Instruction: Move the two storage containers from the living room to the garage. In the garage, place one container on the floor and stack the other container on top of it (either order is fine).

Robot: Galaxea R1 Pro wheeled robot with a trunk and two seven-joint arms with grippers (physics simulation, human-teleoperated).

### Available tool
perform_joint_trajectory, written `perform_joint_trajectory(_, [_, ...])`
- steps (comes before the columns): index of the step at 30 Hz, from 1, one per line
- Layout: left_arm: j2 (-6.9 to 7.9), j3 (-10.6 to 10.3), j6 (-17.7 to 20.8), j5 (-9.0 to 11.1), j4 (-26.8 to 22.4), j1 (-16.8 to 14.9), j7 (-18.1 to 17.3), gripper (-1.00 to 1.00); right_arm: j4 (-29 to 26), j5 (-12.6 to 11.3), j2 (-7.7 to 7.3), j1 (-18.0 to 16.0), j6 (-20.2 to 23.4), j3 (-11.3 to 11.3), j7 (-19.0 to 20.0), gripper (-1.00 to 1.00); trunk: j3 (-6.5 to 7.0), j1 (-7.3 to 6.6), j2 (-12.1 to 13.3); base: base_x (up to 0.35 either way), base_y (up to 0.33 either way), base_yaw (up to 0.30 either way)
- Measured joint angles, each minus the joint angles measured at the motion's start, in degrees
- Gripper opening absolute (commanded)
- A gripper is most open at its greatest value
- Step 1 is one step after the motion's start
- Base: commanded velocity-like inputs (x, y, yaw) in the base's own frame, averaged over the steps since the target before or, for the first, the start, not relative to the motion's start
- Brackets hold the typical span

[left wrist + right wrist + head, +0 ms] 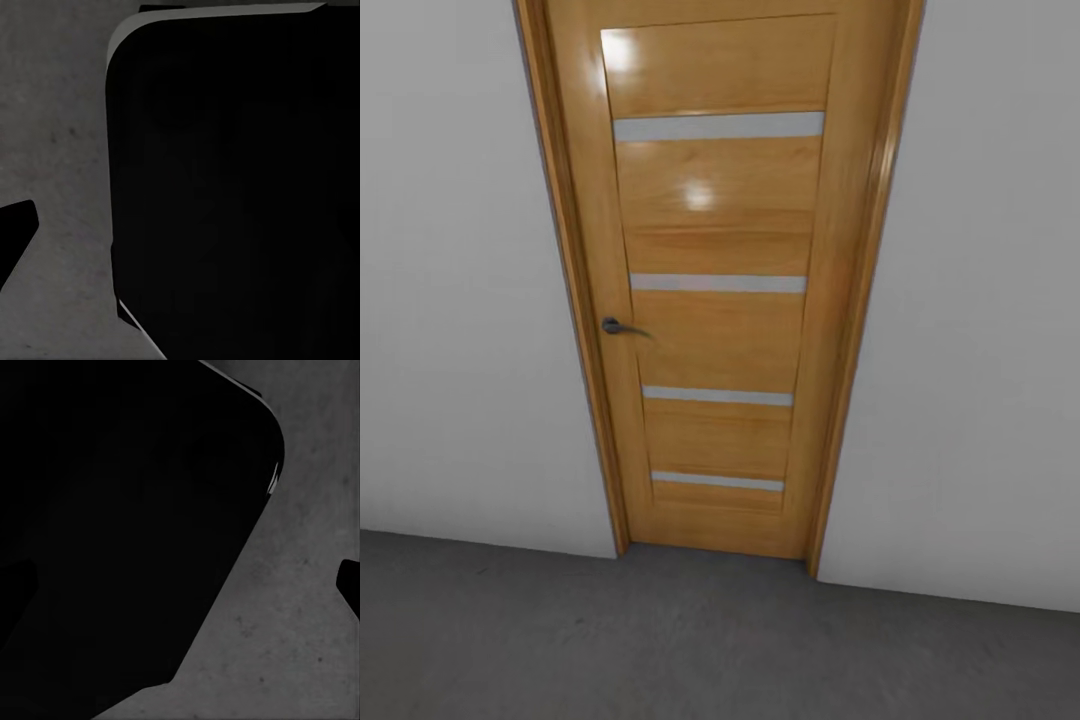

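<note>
The two storage containers are out of view. I face a shut wooden slatted door (pixel 715 300) in a plain white wall (pixel 460 350) of the garage, with the dark grey concrete floor (pixel 660 640) in front of it. In the left wrist view my left gripper (pixel 180 232) hangs over the floor (pixel 60 135); one dark fingertip (pixel 15 232) sits at the frame's edge with nothing held. My right gripper (pixel 184 585) is open over the floor (pixel 300 645), its fingertip (pixel 349 585) at the frame's edge, and it is empty.
The door has a dark lever handle (pixel 618 326) on its left side and several pale horizontal slats. White wall (pixel 980 350) continues to the right of the frame. A large black part of the robot's body (pixel 240 187) lies beside both grippers (pixel 127 525).
</note>
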Motion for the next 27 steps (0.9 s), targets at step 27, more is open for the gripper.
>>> perform_joint_trajectory(27, [0.00,-0.01,0.05,0.02,-0.01,0.00,0.00,1.00,0.01,-0.07,0.00,0.00,0.01,-0.02,0.00,1.00,0.00,-0.03,0.00,0.216,0.072,0.000])
